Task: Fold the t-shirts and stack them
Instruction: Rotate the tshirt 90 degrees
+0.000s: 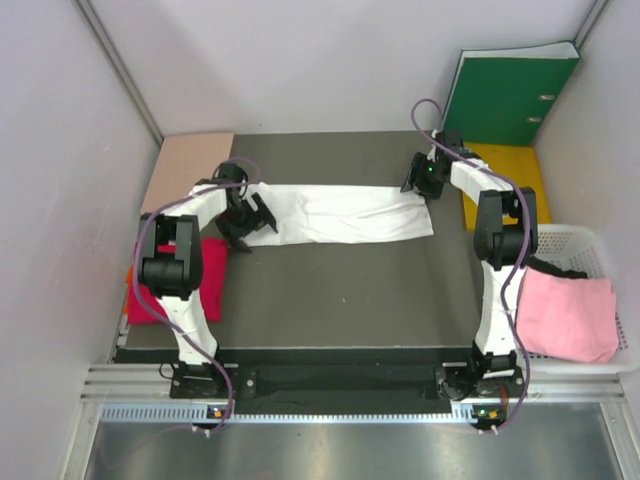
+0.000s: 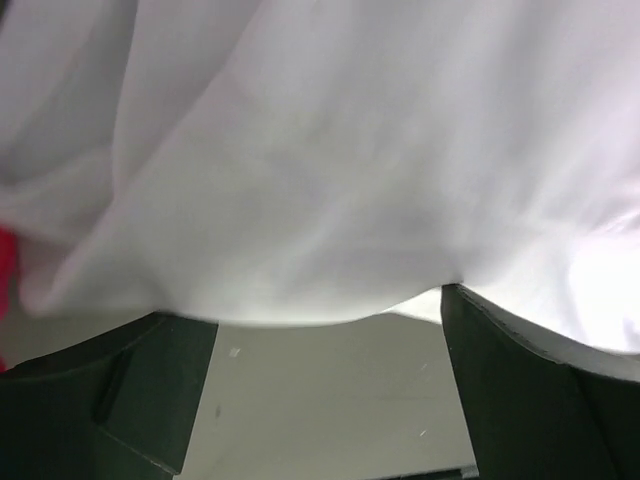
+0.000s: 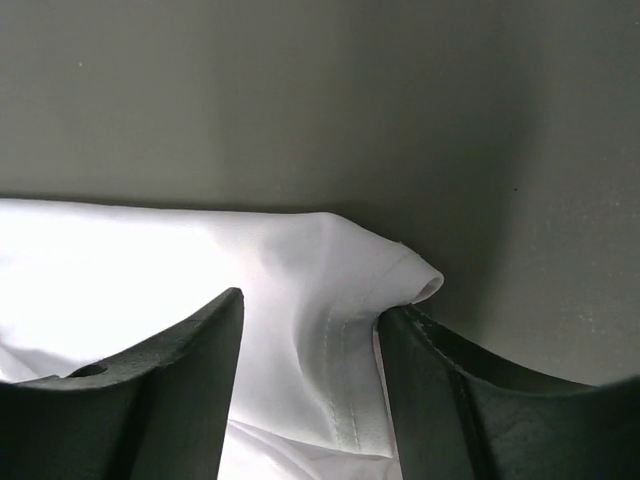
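The white t-shirt [image 1: 340, 215] lies as a long folded strip across the back of the dark mat [image 1: 340, 295]. My left gripper [image 1: 246, 222] is at its left end, open; in the left wrist view [image 2: 318, 310] the wide-apart jaws straddle the edge of the white cloth [image 2: 320, 150], with bare mat between them. My right gripper [image 1: 419, 183] is at its right end, open; in the right wrist view [image 3: 315, 305] the stitched hem corner [image 3: 350, 300] sits between the jaws. The crimson shirt [image 1: 213, 275] lies at the mat's left edge. The pink shirt [image 1: 565, 310] lies in a white basket [image 1: 575, 238].
A green binder [image 1: 510, 95] leans on the back wall at the right, above a yellow sheet [image 1: 515, 170]. A tan cardboard sheet [image 1: 190, 165] lies at the back left. Grey walls close both sides. The basket stands off the mat's right edge.
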`<state>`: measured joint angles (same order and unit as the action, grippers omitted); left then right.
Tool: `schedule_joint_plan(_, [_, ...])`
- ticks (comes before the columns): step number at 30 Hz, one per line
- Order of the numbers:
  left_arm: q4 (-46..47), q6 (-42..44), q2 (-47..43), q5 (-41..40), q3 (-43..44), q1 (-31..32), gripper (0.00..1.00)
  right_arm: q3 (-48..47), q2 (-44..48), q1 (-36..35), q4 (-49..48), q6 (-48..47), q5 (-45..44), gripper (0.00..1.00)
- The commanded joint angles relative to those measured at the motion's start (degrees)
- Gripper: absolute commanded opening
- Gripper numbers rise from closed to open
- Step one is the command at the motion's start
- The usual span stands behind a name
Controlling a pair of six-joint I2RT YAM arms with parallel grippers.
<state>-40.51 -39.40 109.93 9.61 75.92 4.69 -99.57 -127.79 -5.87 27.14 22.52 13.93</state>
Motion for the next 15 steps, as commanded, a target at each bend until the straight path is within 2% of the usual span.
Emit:
schedule_joint_plan(1, [5.27,-1.91,7.31,-3.45,8.78,-0.38,0.86,3.32,1.57,-0.46,2.83,-3.53,-4.26,0.45])
schedule_joint_plan(2, [5.35,-1.91,8.36,-3.11,10.2,-0.29,0.68,3.85,1.66,-0.46,3.44,-3.8,-4.61,0.37])
schedule_joint_plan(3, [5.36,-1.74,10.46,-2.67,11.69,-0.29,0.45,4.12,1.92,-0.46,4.06,-3.89,-5.14,0.29])
schedule_joint_plan(4, [5.18,-1.65,11.7,-2.66,14.4,-0.29,0.18,4.38,2.36,-0.37,4.67,-4.06,-5.32,0.14])
schedule_joint_plan(5, [4.31,-1.65,12.84,-2.75,16.0,-0.29,0.0,5.34,2.71,-0.28,5.81,-4.07,-5.84,0.09])
schedule_joint_plan(10, [2.28,0.55,17.33,-4.94,22.86,0.32,0.0,11.4,8.06,0.68,6.79,0.05,-4.1,0.01])
schedule_joint_plan(15, [2.89,1.78,21.89,-3.2,29.45,0.67,0.0,22.21,14.31,1.3,7.58,3.05,1.35,0.0])
